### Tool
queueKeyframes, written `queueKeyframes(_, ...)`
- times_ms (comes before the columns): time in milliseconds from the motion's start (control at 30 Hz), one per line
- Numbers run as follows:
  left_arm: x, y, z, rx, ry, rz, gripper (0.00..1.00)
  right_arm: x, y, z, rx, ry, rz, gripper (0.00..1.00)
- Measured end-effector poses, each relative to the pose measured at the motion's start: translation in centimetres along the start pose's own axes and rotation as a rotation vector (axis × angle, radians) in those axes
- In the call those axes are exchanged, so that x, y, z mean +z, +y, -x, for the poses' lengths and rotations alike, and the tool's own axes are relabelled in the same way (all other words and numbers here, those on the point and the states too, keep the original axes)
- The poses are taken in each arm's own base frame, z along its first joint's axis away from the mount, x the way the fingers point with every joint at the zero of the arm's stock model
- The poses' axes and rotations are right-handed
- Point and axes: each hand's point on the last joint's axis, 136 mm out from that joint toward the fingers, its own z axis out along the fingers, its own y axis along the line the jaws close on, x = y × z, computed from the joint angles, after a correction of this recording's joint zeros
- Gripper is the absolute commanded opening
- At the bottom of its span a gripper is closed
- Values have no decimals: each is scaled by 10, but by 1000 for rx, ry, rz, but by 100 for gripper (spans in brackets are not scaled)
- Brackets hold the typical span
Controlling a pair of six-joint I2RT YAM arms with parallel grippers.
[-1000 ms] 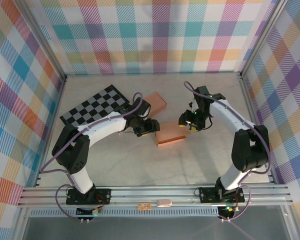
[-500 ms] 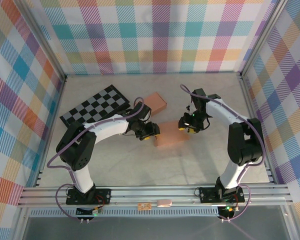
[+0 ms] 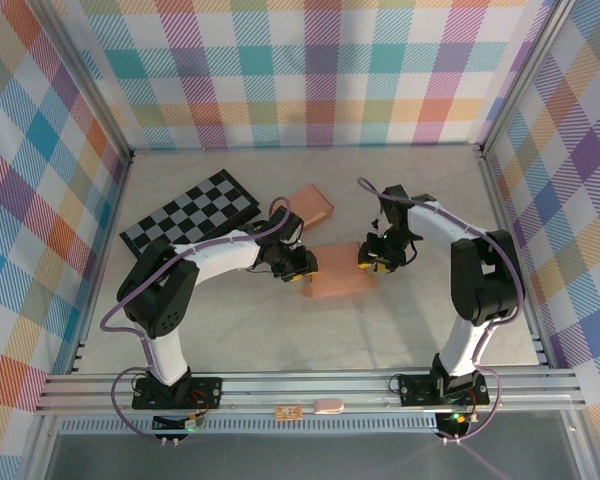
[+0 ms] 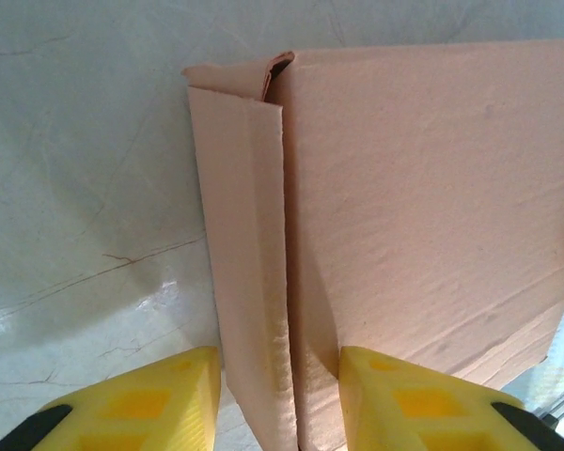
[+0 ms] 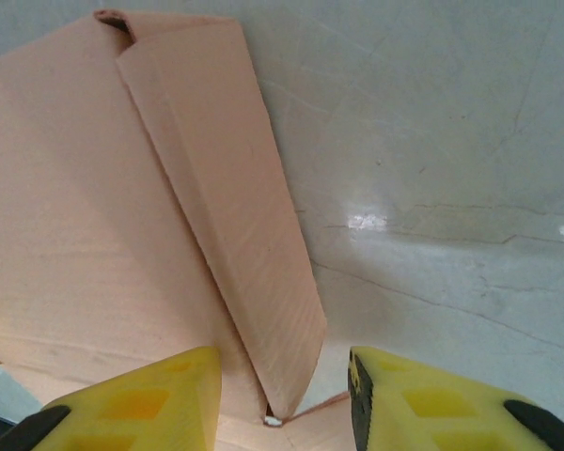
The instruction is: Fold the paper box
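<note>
The flattened paper box (image 3: 338, 272) lies mid-table (image 3: 280, 330), with an arm at each end! The left gripper (image 4: 280, 362) is at the box's left end, yellow fingers partly apart, straddling the folded side flap (image 4: 244, 235) with nothing clamped. The right gripper (image 5: 284, 362) is at the right end, fingers likewise partly spread either side of the flap tip (image 5: 291, 376), gripping nothing. A second box (image 3: 310, 205) sits farther back, near the checkerboard (image 3: 190, 212).

Left arm (image 3: 215, 255) and right arm (image 3: 448, 222): white links, black joint housings, purple cable (image 3: 104, 322) looped along each, black bases (image 3: 170, 390). Left pincer (image 4: 282, 395), right pincer (image 5: 284, 395): yellow fingers (image 4: 141, 399) with square recesses, black outer corners.
</note>
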Motion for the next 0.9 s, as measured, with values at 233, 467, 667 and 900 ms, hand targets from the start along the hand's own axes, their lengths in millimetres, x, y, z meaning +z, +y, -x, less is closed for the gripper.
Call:
queueKeyframes(233, 1, -1, 0, 9, 0, -5, 31, 2, 2, 3, -7, -13, 16, 39)
queueKeyframes(467, 2, -1, -1, 18, 10, -11, 25, 7, 9, 5, -14, -7, 45, 27)
queueKeyframes(667, 2, -2, -2, 26, 18, -19, 19, 8, 12, 4, -22, -7, 53, 16)
queueKeyframes(900, 2, -1, -1, 43, 19, -20, 7, 6, 13, 4, -30, -14, 51, 17)
